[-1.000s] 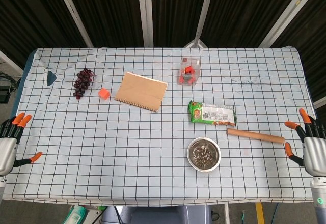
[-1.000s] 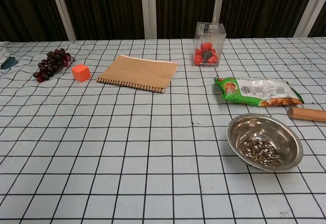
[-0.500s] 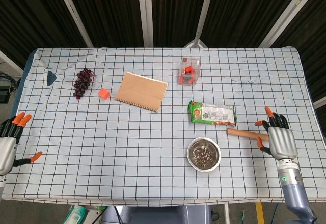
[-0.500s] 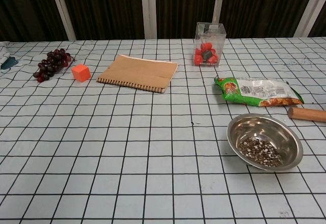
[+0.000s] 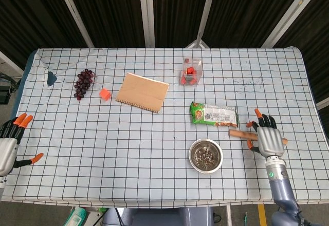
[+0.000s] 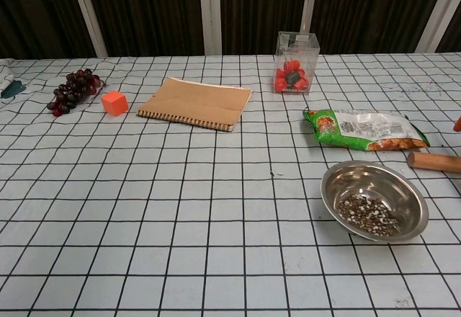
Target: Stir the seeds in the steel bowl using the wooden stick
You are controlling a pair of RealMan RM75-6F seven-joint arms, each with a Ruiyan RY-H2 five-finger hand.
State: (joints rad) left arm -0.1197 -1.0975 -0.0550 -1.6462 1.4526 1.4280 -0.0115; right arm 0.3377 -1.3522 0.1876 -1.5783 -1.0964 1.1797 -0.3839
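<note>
Right hand (image 5: 268, 140) hovers over the right end of the wooden stick (image 5: 241, 133), fingers spread, nothing held; whether it touches the stick cannot be told. The placing reads as set-up for a grasp at the far end, which would leave the bowl-side end free for stirring. The stick lies flat near the table's (image 5: 154, 174) right edge, just beside the steel bowl (image 5: 205, 155), which sits toward the front edge and holds a shallow heap of seeds (image 6: 367, 213) pooled low in the basin. A snack packet (image 5: 214, 114) lies just behind bowl and stick. Toward the back edge, a clear box (image 6: 296, 62) holds small red pieces. Left hand (image 5: 9, 145) hangs off the front-left corner, open and idle, well apart from the work.
</note>
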